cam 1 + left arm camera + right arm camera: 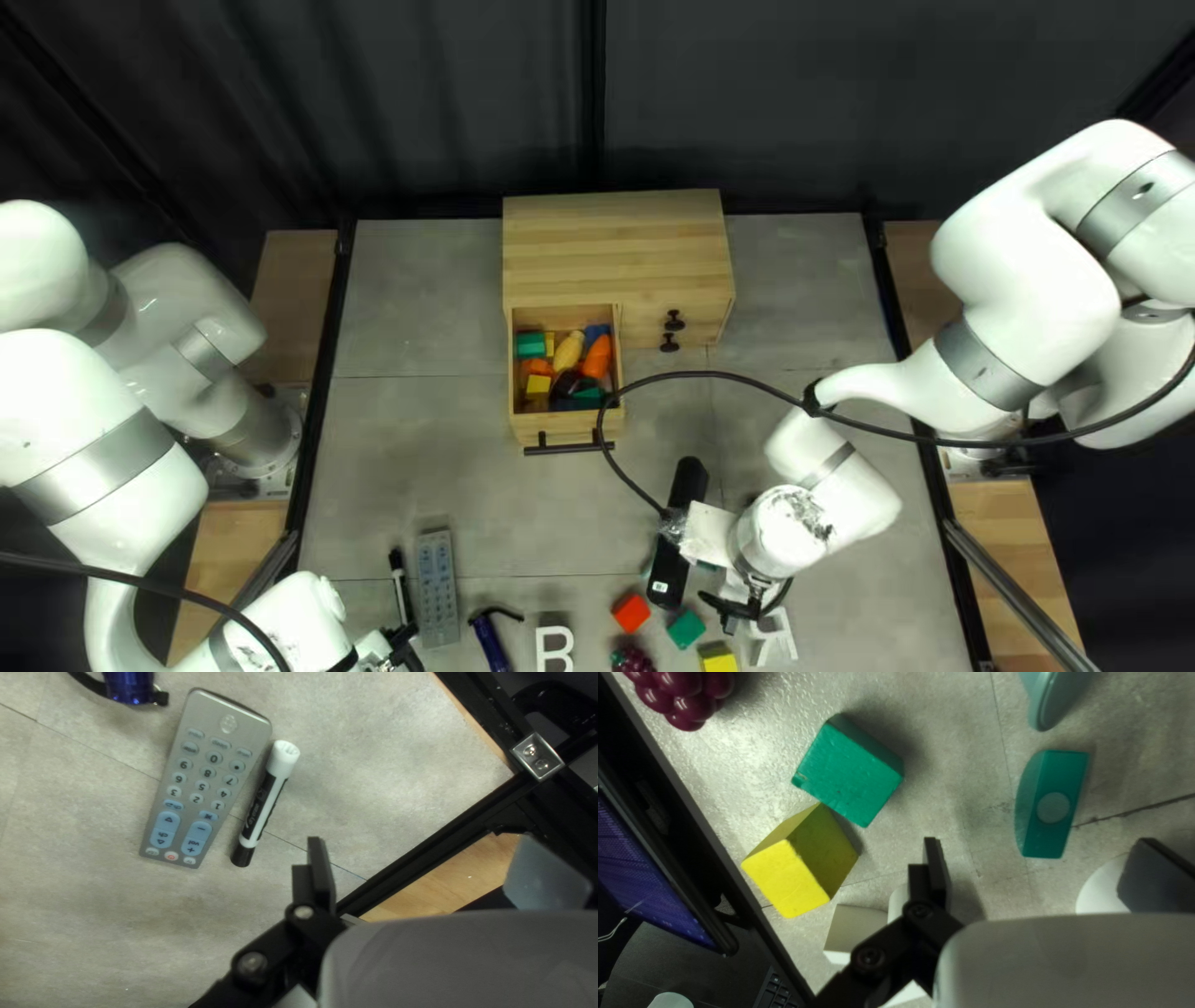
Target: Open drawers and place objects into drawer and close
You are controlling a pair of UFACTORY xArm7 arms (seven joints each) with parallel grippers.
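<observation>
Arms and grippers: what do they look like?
Left arm and right arm: white, rounded, grey joint bands, a black cable on each. Right has dark marks near its wrist. Left gripper and right gripper: black, jointed links.

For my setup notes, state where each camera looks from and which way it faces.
Top left: above the near edge of the table, slanting down toward the wooden cabinet; both arms show.
Left wrist: on my left arm, looking down past a black finger at remote and marker.
Right wrist: on my right arm, down past a black finger at blocks.
Shared: top left and left wrist both show the remote.
</observation>
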